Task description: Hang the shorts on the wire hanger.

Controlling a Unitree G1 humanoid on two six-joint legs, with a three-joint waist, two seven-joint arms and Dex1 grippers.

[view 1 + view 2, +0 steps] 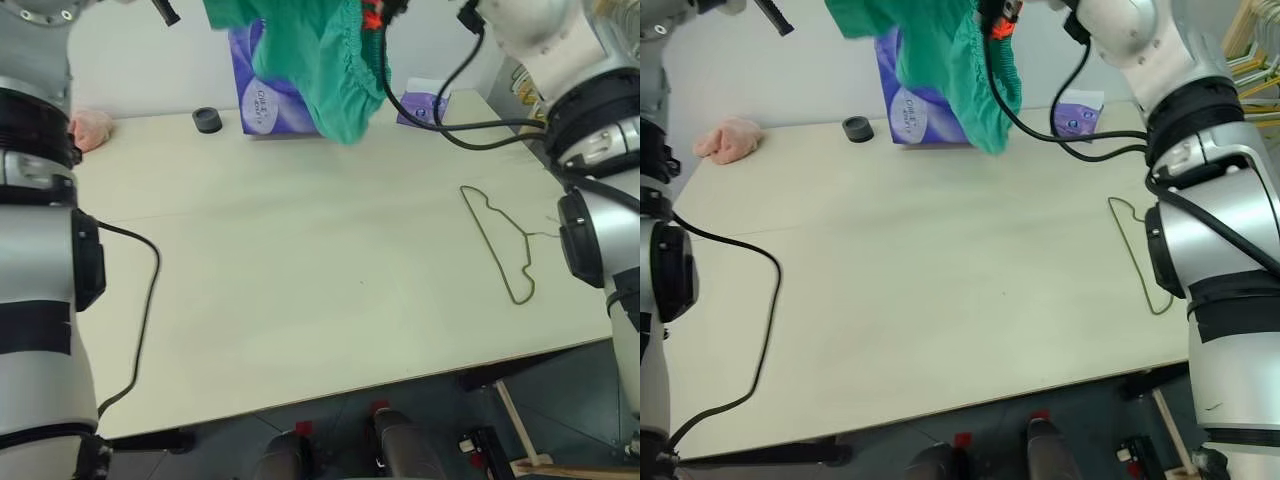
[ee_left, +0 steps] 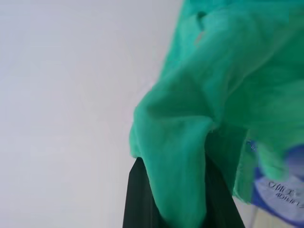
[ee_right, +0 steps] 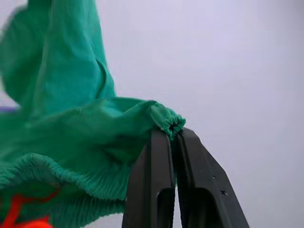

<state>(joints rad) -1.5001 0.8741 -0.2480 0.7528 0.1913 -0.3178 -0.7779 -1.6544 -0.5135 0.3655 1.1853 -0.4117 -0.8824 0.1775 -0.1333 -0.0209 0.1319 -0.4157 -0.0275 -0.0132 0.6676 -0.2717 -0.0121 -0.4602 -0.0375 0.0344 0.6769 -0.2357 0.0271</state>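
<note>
Wire hanger (image 1: 497, 243) lying flat near the table's (image 1: 300, 300) right edge, untouched, well apart from the cloth. Farther back and high above the tabletop, teal shorts (image 1: 320, 55) hanging bunched, with left gripper (image 2: 173, 190) clamped tight on smooth fabric and right gripper (image 3: 173, 135) on the gathered waistband. Best to pull the cloth taut before lowering toward the hanger.

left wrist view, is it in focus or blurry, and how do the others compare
Left wrist view: the shorts are soft and smeared, close to the lens. Right wrist view: the right tool and the pinched waistband look sharp. Left eye view: the table is evenly lit and the wire hanger is crisp.
</note>
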